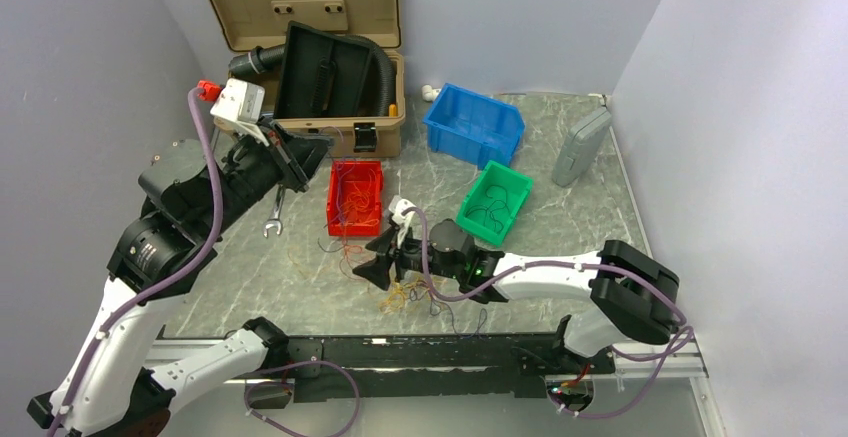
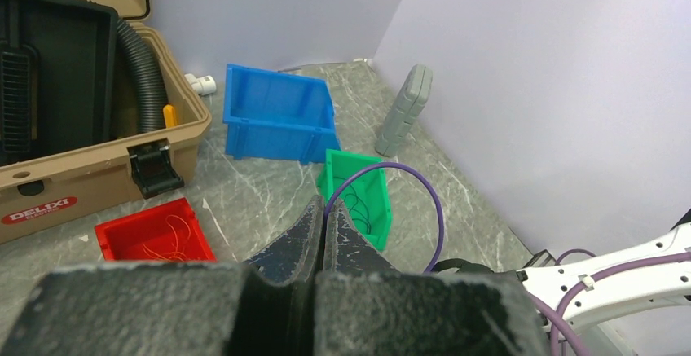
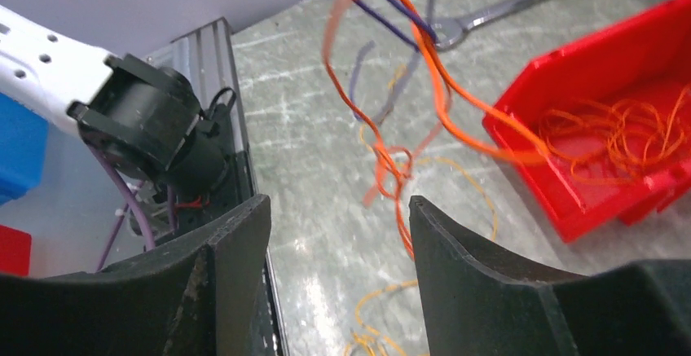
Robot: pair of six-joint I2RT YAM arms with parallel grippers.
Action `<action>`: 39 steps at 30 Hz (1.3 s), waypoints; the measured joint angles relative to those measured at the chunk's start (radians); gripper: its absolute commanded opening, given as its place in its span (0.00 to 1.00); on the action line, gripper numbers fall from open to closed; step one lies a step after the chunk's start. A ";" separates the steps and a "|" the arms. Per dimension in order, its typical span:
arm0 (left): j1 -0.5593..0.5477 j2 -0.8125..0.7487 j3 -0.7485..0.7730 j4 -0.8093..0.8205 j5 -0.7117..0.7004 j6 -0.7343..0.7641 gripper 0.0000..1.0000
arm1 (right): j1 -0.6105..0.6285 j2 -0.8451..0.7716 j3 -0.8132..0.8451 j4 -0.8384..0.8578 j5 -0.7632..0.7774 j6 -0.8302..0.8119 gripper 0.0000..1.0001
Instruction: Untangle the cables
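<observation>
Cables (image 1: 400, 299): thin orange/yel. wire loops

The right gripper (image 3: 338, 209) hung over the worktop (image 3: 310, 128) with its jaws wide apart. Left of the red bin (image 3: 530, 148), blurred orange and purple cables (image 3: 440, 87) rose just beyond the gripper. Orange wires (image 3: 619, 128) lay inside the bin, and a wrench (image 3: 505, 6) lay beyond it.

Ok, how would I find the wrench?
Start at the big tan case at the back. In front of it sits a red bin, and the wrench lies flat just left of that. It's the only silvery metal tool there.
</observation>
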 measured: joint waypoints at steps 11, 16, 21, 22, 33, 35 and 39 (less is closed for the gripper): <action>0.000 0.004 0.005 -0.013 0.008 0.000 0.00 | 0.018 0.092 0.202 -0.071 0.017 -0.114 0.64; 0.000 0.004 0.017 -0.023 0.008 0.002 0.00 | 0.018 0.140 0.212 -0.096 0.021 -0.133 0.47; 0.000 0.002 0.019 -0.023 0.007 0.002 0.00 | 0.018 0.148 0.206 -0.101 0.019 -0.139 0.36; 0.000 0.002 0.019 -0.023 0.007 0.002 0.00 | 0.018 0.148 0.201 -0.099 0.019 -0.139 0.34; 0.000 0.002 0.027 -0.031 -0.004 0.011 0.00 | 0.018 0.126 0.116 -0.100 0.017 -0.125 0.00; 0.000 0.002 0.036 -0.037 -0.017 0.018 0.00 | 0.018 0.100 0.085 -0.095 0.023 -0.119 0.00; 0.000 -0.005 0.039 -0.049 -0.040 0.032 0.00 | 0.018 0.033 -0.003 -0.091 0.054 -0.101 0.00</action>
